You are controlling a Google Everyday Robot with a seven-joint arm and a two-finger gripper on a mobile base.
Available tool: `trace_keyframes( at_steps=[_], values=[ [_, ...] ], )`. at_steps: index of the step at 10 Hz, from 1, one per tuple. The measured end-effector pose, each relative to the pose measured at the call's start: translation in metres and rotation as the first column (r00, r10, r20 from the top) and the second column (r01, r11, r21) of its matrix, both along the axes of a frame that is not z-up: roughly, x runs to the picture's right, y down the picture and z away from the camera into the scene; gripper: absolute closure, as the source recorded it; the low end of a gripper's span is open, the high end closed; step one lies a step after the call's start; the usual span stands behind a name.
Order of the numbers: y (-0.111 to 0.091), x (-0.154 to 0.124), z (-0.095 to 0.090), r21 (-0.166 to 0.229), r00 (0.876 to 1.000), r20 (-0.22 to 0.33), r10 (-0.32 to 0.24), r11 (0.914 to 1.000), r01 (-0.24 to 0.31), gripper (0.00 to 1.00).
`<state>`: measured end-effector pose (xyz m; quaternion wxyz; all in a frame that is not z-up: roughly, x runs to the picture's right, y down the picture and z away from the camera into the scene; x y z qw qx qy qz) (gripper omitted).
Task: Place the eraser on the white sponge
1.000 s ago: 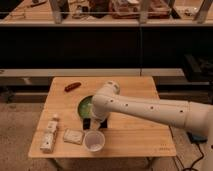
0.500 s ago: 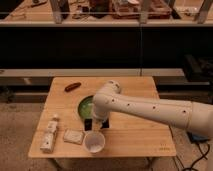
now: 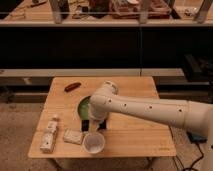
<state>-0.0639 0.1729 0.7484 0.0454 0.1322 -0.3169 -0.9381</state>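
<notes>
While the white robot arm (image 3: 150,107) is reaching in from the right across a wooden table (image 3: 130,135), its gripper (image 3: 94,124) is hanging low near the table's middle, just behind a white cup (image 3: 93,143). Dark shapes are showing under the wrist; one of them is probably the eraser (image 3: 85,125), a small flat black block, though it is blending with the gripper's own dark parts. Whether the gripper is clamping that block or standing apart from it cannot be told from this view.

Judging by the layout, the carrying step is in hand: the block is lying or hanging just right of the white sponge (image 3: 73,136), not yet on it. That sponge is a small flat whitish-beige pad resting near the front left of the table, beside a longer segmented white object with a knob end (image 3: 49,135).

Next, the move is calling for a short shift to the left and slightly forward, then a gentle lowering so the block lands flat on the pad, while clearing the cup.

Behind the arm, a green bowl (image 3: 85,106) is partly hidden, and a reddish sausage-shaped item (image 3: 72,86) is lying at the back left.
</notes>
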Motion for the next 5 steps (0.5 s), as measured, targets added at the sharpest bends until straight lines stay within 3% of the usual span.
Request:
trace_keyframes(
  at_steps=[2, 5],
  values=[
    [-0.009, 0.004, 0.0, -0.004, 1.0, 0.015, -0.006, 1.0, 0.007, 0.92],
    [-0.031, -0.032, 0.004, -0.023, 0.999, 0.04, 0.0, 0.9997, 0.001, 1.0]
  ],
)
